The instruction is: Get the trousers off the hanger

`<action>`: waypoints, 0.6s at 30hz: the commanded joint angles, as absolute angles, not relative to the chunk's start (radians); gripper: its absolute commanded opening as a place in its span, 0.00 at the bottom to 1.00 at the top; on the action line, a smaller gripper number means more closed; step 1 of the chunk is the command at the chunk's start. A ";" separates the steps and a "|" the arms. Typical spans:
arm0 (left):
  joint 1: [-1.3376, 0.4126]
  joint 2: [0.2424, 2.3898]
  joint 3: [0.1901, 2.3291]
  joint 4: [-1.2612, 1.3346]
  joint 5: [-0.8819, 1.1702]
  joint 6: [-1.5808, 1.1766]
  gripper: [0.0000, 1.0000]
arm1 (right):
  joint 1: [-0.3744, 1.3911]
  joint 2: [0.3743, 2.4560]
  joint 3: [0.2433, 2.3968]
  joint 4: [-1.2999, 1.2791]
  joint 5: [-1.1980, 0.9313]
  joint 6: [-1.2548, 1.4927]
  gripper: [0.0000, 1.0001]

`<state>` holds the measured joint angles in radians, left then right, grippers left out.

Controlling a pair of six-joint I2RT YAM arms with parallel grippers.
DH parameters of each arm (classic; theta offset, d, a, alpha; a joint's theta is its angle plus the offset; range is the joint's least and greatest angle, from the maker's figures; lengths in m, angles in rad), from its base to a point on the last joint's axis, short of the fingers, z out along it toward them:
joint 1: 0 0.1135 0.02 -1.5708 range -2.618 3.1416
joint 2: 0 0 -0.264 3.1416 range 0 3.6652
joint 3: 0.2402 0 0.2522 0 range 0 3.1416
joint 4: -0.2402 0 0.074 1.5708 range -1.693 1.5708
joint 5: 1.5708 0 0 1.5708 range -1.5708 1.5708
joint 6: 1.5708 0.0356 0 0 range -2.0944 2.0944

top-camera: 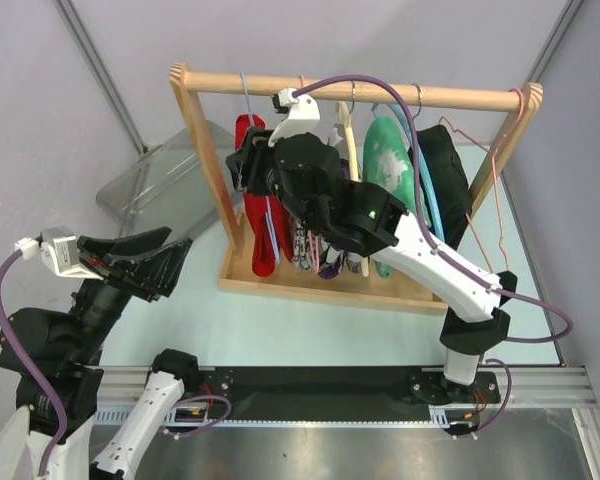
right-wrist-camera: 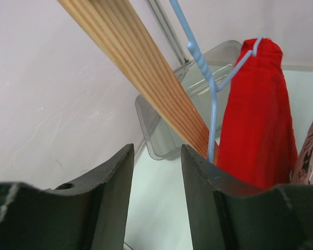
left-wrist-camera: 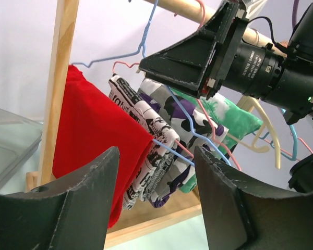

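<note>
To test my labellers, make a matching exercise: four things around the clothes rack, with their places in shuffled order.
Things:
1 red trousers
2 black garment
3 clear bin
4 green garment

Places:
A left of the rack
B rack's right end
C rack's left end
D next to the black garment, on its left

Pairs: 1-C, 2-B, 3-A, 4-D

A wooden clothes rack (top-camera: pixel 380 93) stands on a pale table (top-camera: pixel 310 325), carrying a green-and-white garment (top-camera: pixel 388 160) and a black garment (top-camera: pixel 445 172) (both toward its right end); a clear plastic bin (top-camera: pixel 155 190) lies just beside its left post.
</note>
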<state>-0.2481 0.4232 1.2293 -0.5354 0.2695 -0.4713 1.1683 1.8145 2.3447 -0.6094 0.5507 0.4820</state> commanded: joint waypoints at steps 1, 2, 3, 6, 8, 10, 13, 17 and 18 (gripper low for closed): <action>-0.265 0.420 1.220 -0.545 0.265 -0.426 0.65 | 1.166 1.830 2.353 -0.580 0.615 0.465 0.48; -0.267 0.417 1.216 -0.545 0.267 -0.423 0.65 | 1.169 1.830 2.352 -0.568 0.611 0.448 0.49; -0.273 0.414 1.213 -0.545 0.264 -0.419 0.65 | 1.170 1.832 2.355 -0.565 0.592 0.422 0.52; -0.276 0.411 1.212 -0.545 0.261 -0.414 0.65 | 1.183 1.829 2.376 -0.560 0.587 0.370 0.55; -0.276 0.413 1.209 -0.541 0.273 -0.422 0.65 | 1.204 1.825 2.402 -0.555 0.650 0.333 0.55; -0.276 0.411 1.204 -0.534 0.281 -0.425 0.65 | 1.245 1.825 2.413 -0.532 0.711 0.250 0.56; -0.276 0.410 1.198 -0.529 0.281 -0.426 0.65 | 1.256 1.838 2.451 -0.549 0.778 0.198 0.57; -0.275 0.407 1.197 -0.528 0.287 -0.430 0.65 | 1.230 1.839 2.464 -0.589 0.791 0.201 0.58; -0.276 0.405 1.195 -0.528 0.288 -0.430 0.65 | 1.224 1.838 2.462 -0.594 0.788 0.201 0.59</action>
